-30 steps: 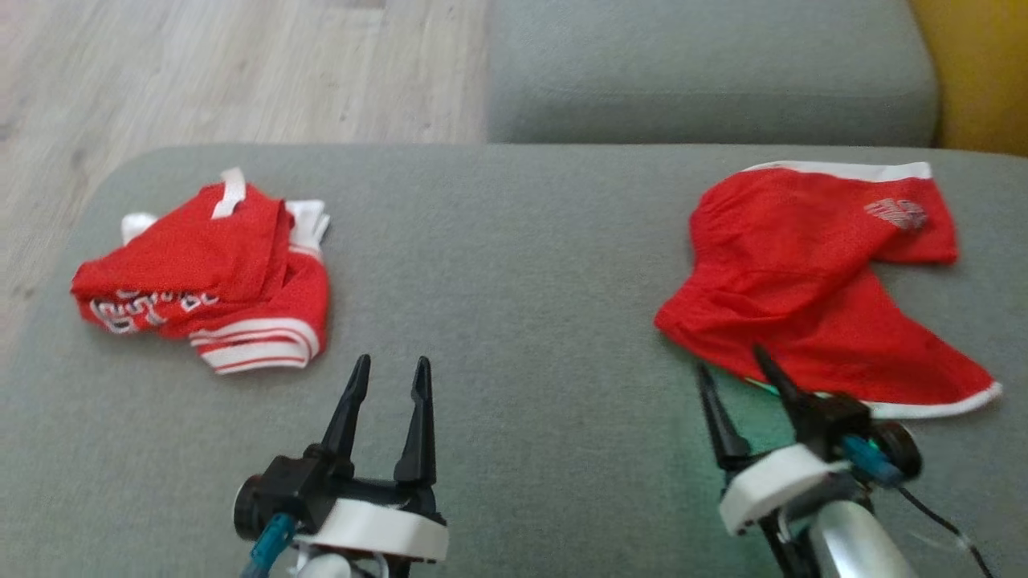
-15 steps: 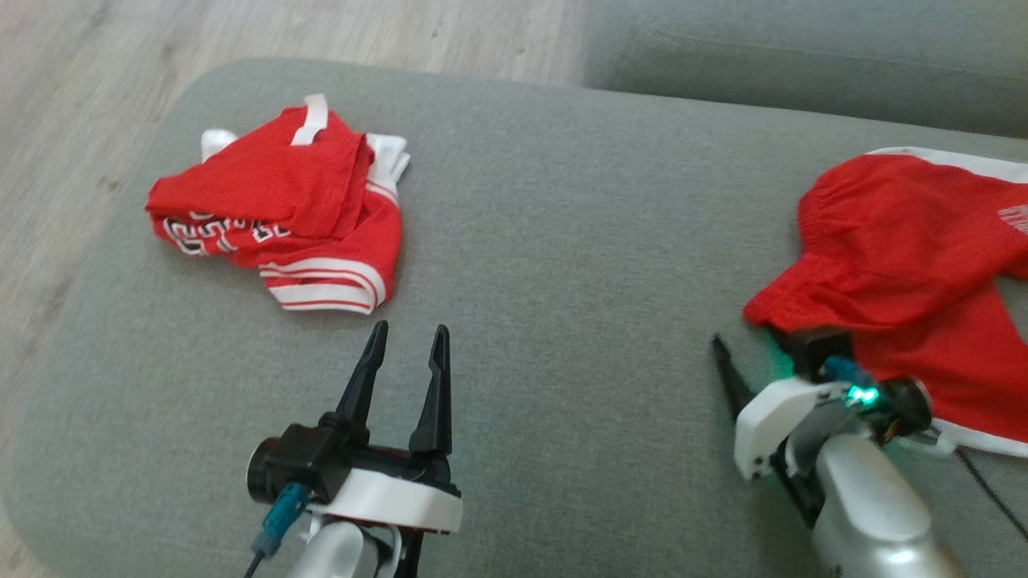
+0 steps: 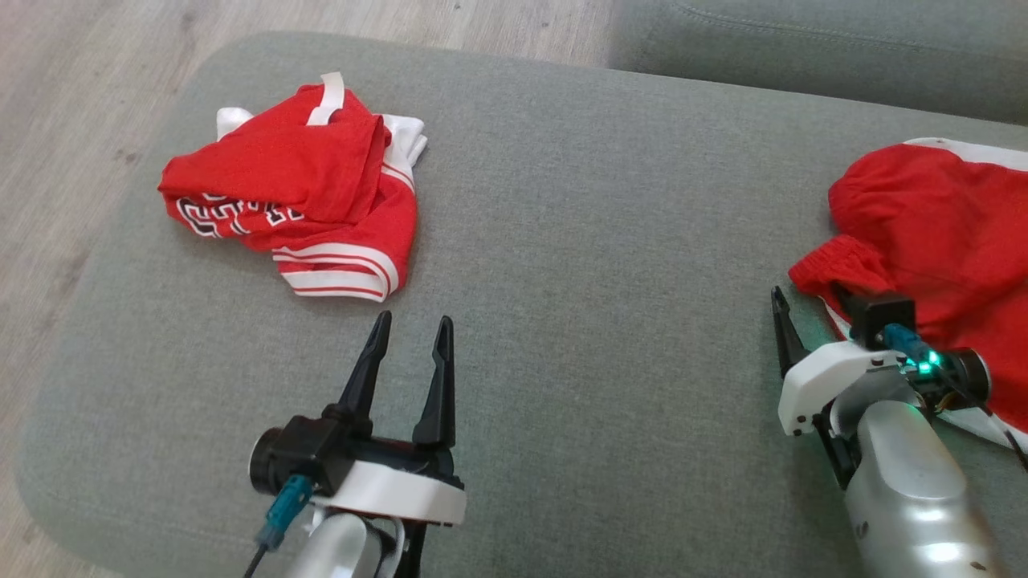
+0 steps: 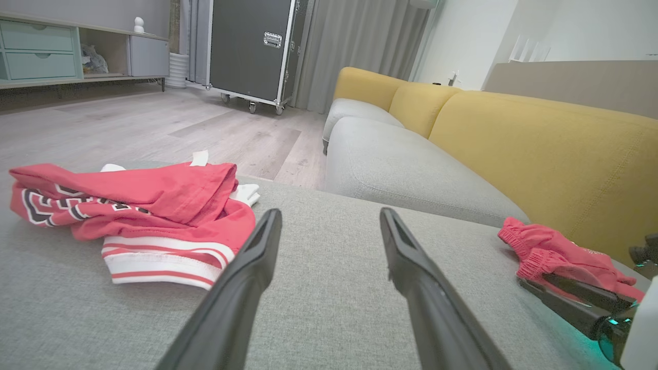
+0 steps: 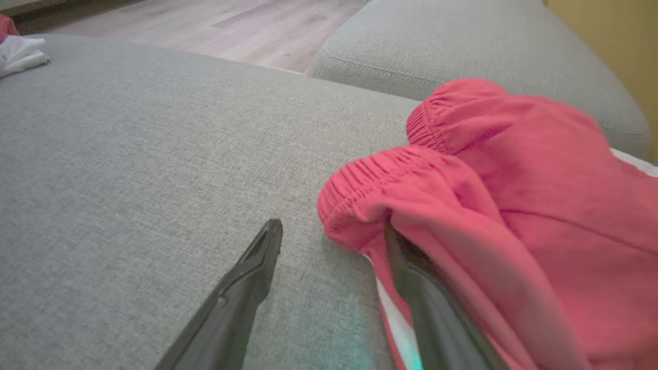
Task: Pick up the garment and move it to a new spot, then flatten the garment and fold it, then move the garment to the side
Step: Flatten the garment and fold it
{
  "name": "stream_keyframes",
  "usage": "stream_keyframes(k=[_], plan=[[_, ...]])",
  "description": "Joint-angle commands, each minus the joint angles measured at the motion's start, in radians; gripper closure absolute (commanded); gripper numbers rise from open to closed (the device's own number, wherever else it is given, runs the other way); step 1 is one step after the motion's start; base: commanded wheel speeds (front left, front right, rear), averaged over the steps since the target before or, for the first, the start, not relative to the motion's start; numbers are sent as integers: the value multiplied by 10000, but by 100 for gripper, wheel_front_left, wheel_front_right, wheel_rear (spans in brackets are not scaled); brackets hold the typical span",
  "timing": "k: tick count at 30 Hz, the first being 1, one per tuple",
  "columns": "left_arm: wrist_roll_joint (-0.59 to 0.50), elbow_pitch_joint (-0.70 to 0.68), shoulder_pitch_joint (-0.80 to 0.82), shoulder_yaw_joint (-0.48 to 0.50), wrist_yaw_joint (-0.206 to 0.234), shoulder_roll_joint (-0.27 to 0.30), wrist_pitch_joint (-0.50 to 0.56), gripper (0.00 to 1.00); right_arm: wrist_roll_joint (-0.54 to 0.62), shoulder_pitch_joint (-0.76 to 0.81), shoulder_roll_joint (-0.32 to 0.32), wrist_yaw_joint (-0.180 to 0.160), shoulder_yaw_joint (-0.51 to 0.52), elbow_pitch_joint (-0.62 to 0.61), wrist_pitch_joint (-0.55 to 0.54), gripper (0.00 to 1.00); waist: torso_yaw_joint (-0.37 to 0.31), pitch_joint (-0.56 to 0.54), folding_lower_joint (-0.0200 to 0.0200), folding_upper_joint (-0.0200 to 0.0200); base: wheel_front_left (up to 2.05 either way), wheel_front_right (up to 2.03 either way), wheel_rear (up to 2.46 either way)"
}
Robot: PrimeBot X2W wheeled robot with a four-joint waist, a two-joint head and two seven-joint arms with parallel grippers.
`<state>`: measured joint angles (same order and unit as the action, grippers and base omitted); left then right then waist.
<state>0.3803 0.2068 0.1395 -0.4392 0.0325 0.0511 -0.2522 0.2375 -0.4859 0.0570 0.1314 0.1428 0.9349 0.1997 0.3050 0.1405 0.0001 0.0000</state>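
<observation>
Head view of a grey cushion [image 3: 594, 241] with wooden floor [image 3: 72, 120] beyond its 10 o'clock corner. The red shorts [image 3: 932, 217], crumpled with a white-trimmed edge, lie at 3 o'clock and run past the frame's edge. A folded red jersey [image 3: 297, 185] with white stripes and lettering lies at 10 o'clock, well apart from the shorts. The left gripper [image 3: 414, 321], at 6 o'clock, hovers over bare cushion with its fingers spread and nothing between them, tips pointing toward 12 o'clock, near the jersey's striped hem. The right gripper [image 3: 807, 309], at 4 o'clock, also has its fingers apart: one over the cushion, the other tucked under the shorts' gathered waistband, not clamped on it
</observation>
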Motion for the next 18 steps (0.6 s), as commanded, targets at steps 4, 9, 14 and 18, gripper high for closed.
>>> stream_keyframes(k=[4, 9, 14, 18], plan=[[3, -263, 386, 268, 62, -9, -95, 0, 200, -299, -61, -7, -102, -360, 342, 0, -119, -58, -1, 0, 0, 0, 0], [4, -274, 450, 230, 45, -9, -95, 0, 348, -403, -65, -7, 99, -244, 382, 0, -189, -5, -1, 0, 0, 0, 0], [46, -312, 568, 127, 15, -9, -95, 0, 834, -729, -66, -7, 474, 61, 132, 0, -96, 207, -1, 0, 0, 0, 0], [81, -311, 638, 46, 21, -9, -95, 0, 1430, -974, -32, -7, 899, 356, -163, 0, 45, 367, -1, 0, 0, 0, 0]])
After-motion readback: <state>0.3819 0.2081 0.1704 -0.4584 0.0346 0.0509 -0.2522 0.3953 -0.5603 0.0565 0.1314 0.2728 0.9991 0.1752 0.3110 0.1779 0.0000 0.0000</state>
